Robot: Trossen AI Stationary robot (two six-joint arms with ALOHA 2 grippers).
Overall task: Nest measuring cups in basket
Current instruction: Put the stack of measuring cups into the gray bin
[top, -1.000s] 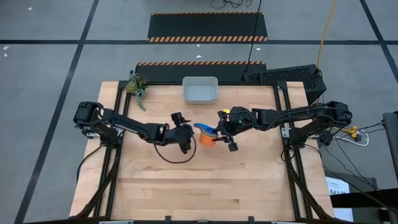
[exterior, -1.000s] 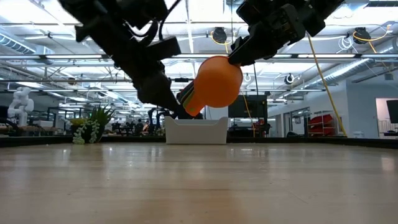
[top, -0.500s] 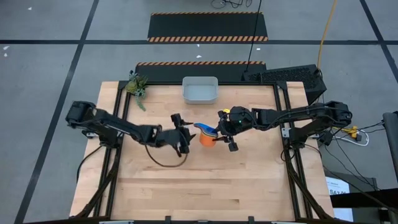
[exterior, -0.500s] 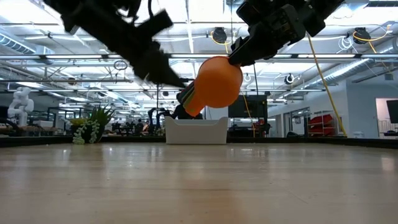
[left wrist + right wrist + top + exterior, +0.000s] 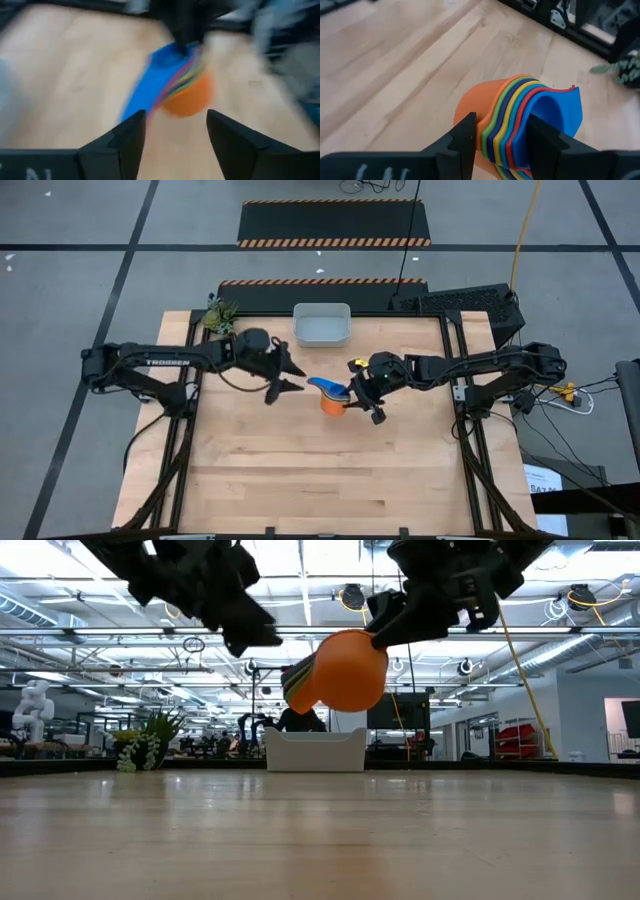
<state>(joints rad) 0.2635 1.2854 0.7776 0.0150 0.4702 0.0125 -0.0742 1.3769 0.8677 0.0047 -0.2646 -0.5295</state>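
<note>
Several measuring cups are nested in one stack (image 5: pixel 331 395), orange outermost (image 5: pixel 480 100) and blue innermost (image 5: pixel 555 112). The stack hangs in the air over the table's middle (image 5: pixel 345 670). My right gripper (image 5: pixel 354 392) is shut on it from the right. My left gripper (image 5: pixel 290 378) hovers open to the left of the stack, apart from it; its fingers (image 5: pixel 127 137) frame the blurred stack (image 5: pixel 182 90) from a distance. The pale basket (image 5: pixel 321 326) stands at the table's far edge, holding nothing that shows. My right gripper pinches the nested stack between its two fingers (image 5: pixel 465 135) at the side of the rims (image 5: pixel 502 132) nearest the wrist. The exact part is cut off by the picture's bottom edge. The fingers come slanting down from the table's right. The stack is lifted clear, lying on its side, its mouths toward the table's far edge and somewhat left.
A small green plant (image 5: pixel 220 316) sits at the table's far left corner, left of the basket (image 5: pixel 314 750). Bare wood (image 5: pixel 320 470) lies between the stack and the table's near edge.
My left gripper has moved upward, rolling as it went. My right gripper has stayed in place but rolled, so the stack's rims have swung up from slanting downward to about level.
</note>
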